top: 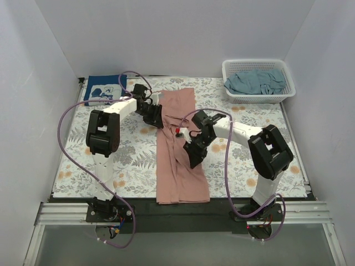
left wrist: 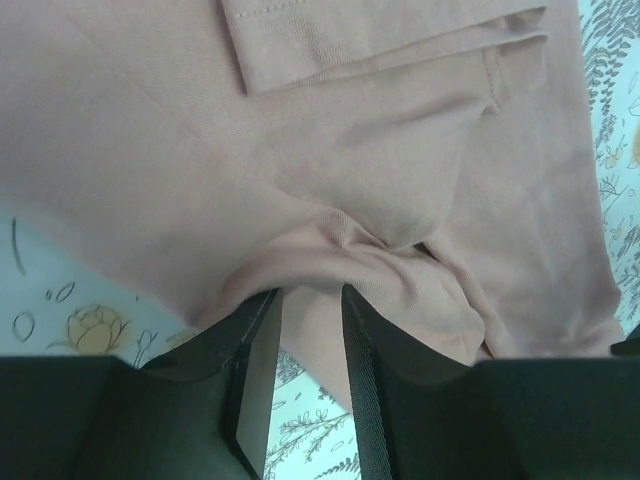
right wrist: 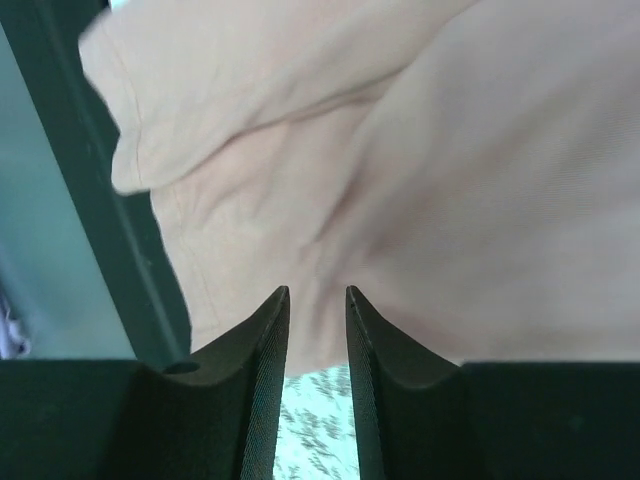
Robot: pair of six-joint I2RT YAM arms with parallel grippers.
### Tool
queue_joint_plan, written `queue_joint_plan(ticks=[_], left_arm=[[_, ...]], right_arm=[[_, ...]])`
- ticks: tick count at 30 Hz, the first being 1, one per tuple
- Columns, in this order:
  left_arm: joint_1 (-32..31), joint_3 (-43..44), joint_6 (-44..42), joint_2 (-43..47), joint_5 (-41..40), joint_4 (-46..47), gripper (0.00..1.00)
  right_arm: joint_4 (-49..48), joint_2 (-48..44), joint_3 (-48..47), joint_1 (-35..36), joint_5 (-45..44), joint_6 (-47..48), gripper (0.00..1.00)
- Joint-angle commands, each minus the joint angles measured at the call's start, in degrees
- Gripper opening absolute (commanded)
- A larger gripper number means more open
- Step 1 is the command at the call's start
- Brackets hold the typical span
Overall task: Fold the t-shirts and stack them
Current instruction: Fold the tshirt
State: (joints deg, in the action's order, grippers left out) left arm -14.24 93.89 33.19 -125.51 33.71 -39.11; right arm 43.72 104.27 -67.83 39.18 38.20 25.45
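1. Top external view: the dusty-pink t-shirt (top: 180, 166) lies as a long strip across the desk (top: 133, 160).
2. Left fingers (left wrist: 308, 292) and right fingers (right wrist: 314, 292), part open, are over it.
3. The soft, limp cloth will likely sag, so the hems probably offer the surest hold.

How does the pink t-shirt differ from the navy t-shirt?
The pink t-shirt is a long strip down the middle; the navy t-shirt is a small folded rectangle at the far left. The left gripper and right gripper are over the pink one; nothing touches the navy one. Both rest on the floral cloth.
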Motion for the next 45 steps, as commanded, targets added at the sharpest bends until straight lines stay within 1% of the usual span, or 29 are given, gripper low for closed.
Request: queue_joint_plan(ticks=[1, 4, 5, 6, 9, 12, 14, 15, 20, 22, 23, 25, 28, 31, 33, 34, 35, 37, 39, 45], left_arm=[[0.97, -2.12, -2.43, 8.78, 2.05, 2.02, 0.3], [0.97, -3.79, -1.2, 12.83, 1.97, 1.67, 0.3], [0.97, -5.19, -0.94, 13.62, 1.88, 1.67, 0.3], [0.88, -5.9, -0.59, 15.28, 1.53, 1.93, 0.3], [0.97, -6.0, 1.0, 16.0, 0.48, 3.25, 0.3], [0.97, -3.11, 3.63, 13.99, 0.3, 4.48, 0.3], [0.97, -0.91, 5.04, 10.91, 0.56, 4.84, 0.3], [0.88, 1.63, 6.26, 9.69, 0.82, 4.75, 0.3], [0.97, 7.0, 7.94, 2.66, -1.63, 4.75, 0.31], [0.97, 9.02, 7.68, 0.46, -3.12, 3.61, 0.3], [0.88, 9.73, 7.33, -1.64, -4.35, 2.82, 0.3], [0.97, 11.22, 6.1, -3.5, -5.41, 1.24, 0.3], [0.97, 11.49, 4.96, -5.7, -7.96, 1.32, 0.3], [0.97, 13.86, 3.73, -9.12, -9.98, 1.93, 0.29], [0.88, 19.03, 1.71, -11.84, -11.29, 1.93, 0.29], [0.97, 21.4, 1.09, -15.51, -11.91, 1.67, 0.29], [1.06, 27.17, 0.57, -17.29, -12.35, 1.06, 0.29], [1.14, 32.39, 0.21, -22.73, -12.53, -0.78, 0.29], [1.32, 36.96, 0.21, -24.77, -12.53, -0.7, 0.28], [1.49, 34.26, 1.17, -23.11, -13.5, 7.99, 0.29]], right_arm=[[1.19, -3.81, -6.69, -4.88, 0.92, -0.32, 0.36], [0.75, -2.32, -13.01, -7.79, -3.03, -0.49, 0.36], [0.49, -1.45, -14.59, -8.32, -6.17, -0.58, 0.36], [0.05, 0.65, -18.18, -8.68, -8.03, -1.1, 0.36], [-2.66, 4.87, -24.34, -10.08, -12.44, -2.86, 0.35], [-5.92, 8.39, -28.12, -10.53, -14.81, -4.53, 0.34], [-7.95, 10.59, -30.42, -10.53, -16.21, -5.41, 0.33], [-8.65, 12.69, -31.3, -10.61, -16.66, -5.76, 0.32], [-11.98, 19.38, -36.84, -10.53, -20.34, -6.82, 0.29], [-13.13, 20.71, -37.28, -10.61, -21.84, -7.17, 0.28], [-14.18, 21.32, -37.28, -10.53, -23.41, -7.17, 0.24], [-15.07, 22.82, -37.2, -10.61, -25.27, -7.52, 0.22], [-16.21, 24.22, -36.58, -10.7, -28.43, -8.14, 0.21], [-18.32, 25.28, -35.18, -11.23, -30.46, -10.15, 0.21], [-19.11, 26.68, -35.35, -11.67, -30.55, -11.12, 0.2], [-19.46, 27.38, -36.05, -11.93, -30.81, -11.82, 0.21], [-19.29, 28.87, -36.84, -12.11, -31.6, -12.09, 0.21], [-19.29, 30.2, -39.56, -12.63, -32.48, -12.18, 0.2], [-19.38, 32.39, -41.67, -13.16, -33.36, -12.18, 0.2], [-19.38, 37.66, -49.32, -15.09, -34.85, -11.04, 0.2]])
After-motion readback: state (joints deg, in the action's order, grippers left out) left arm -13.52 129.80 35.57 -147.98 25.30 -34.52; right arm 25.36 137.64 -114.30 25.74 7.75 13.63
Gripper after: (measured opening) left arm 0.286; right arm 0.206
